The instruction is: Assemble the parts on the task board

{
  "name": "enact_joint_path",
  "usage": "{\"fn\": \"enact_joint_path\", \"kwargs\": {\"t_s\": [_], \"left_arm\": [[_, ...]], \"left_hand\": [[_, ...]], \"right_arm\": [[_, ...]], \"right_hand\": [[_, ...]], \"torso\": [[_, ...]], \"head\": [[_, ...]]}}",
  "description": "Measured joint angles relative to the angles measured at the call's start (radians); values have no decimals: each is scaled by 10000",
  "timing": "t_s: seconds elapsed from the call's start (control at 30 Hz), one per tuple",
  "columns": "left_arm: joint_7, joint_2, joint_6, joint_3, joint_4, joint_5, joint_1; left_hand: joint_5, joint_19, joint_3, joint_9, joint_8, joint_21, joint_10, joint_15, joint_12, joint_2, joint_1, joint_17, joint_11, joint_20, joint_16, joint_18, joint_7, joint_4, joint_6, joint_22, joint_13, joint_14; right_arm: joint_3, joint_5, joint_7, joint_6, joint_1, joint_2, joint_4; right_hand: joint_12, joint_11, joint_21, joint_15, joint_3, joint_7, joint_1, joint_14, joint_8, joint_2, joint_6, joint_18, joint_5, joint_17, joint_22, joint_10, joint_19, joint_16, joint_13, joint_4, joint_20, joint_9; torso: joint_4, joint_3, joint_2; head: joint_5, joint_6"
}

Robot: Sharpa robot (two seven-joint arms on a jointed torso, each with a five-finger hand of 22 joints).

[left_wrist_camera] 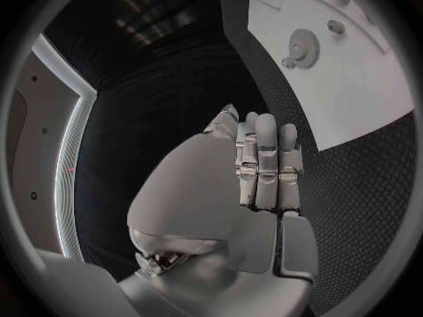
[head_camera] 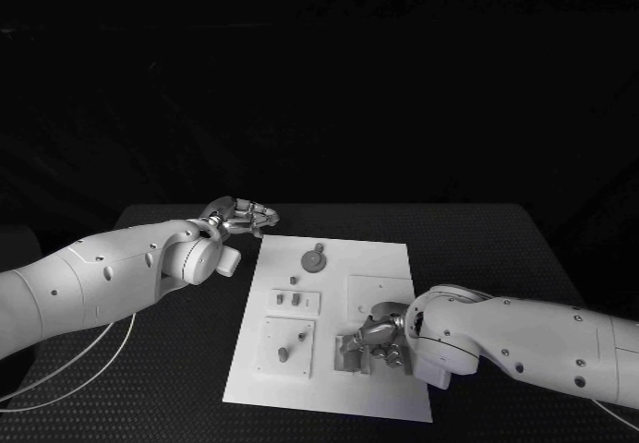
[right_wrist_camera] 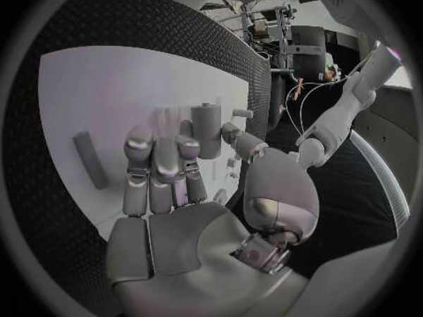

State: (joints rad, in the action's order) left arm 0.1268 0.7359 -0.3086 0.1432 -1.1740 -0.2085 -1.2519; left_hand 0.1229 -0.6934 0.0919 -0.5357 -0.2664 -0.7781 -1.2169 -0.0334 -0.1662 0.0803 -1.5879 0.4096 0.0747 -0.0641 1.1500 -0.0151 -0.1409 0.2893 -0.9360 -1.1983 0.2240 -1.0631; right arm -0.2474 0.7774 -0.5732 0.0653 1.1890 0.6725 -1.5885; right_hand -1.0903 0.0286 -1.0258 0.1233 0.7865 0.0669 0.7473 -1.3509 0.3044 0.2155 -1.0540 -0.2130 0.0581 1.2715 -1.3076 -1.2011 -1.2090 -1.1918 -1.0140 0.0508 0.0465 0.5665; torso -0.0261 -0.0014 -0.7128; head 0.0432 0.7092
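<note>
The right hand [head_camera: 382,340] rests over the near right part of the flat white rectangular task board [head_camera: 359,260]. In its wrist view a short grey upright cylinder part [right_wrist_camera: 207,129] stands at the fingertips [right_wrist_camera: 139,137], between them and the thumb; whether they grip it cannot be told. The left hand [head_camera: 240,218] hovers off the board's far left corner, fingers curled in, holding nothing
</note>
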Motion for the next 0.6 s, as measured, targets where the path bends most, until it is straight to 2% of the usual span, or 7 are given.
{"fn": "enact_joint_path", "kwargs": {"t_s": [0.53, 0.6], "left_arm": [[-13, 41, -1, 2, -31, 0, -1], [-15, 42, -1, 2, -32, 0, -1]], "left_hand": [[0, 0, 0, -1, 0, 0, 0, 0, 0, 40, 40, 0, 0, 0, 0, 0, 0, 0, 0, -8, 1, 0], [0, 0, 0, -1, 0, 0, 0, 0, 0, 40, 40, 0, 0, 0, 0, 0, 0, 0, 0, -8, 1, 0]], "right_arm": [[5, 19, -4, 39, -4, -108, 129], [5, 27, -4, 36, -5, -122, 142]], "right_hand": [[34, -1, 0, -4, 0, 57, -108, 0, -30, 109, -15, -37, -38, -59, 0, -2, -1, 0, -9, -109, -2, 23], [34, -2, 0, 1, -2, 103, -122, 5, -27, 123, 5, -37, -38, -62, 0, -2, -1, 0, -9, -160, -1, 29]], "torso": [[-6, -8, 1], [-6, -8, 1]], "head": [[26, 2], [26, 2]]}}
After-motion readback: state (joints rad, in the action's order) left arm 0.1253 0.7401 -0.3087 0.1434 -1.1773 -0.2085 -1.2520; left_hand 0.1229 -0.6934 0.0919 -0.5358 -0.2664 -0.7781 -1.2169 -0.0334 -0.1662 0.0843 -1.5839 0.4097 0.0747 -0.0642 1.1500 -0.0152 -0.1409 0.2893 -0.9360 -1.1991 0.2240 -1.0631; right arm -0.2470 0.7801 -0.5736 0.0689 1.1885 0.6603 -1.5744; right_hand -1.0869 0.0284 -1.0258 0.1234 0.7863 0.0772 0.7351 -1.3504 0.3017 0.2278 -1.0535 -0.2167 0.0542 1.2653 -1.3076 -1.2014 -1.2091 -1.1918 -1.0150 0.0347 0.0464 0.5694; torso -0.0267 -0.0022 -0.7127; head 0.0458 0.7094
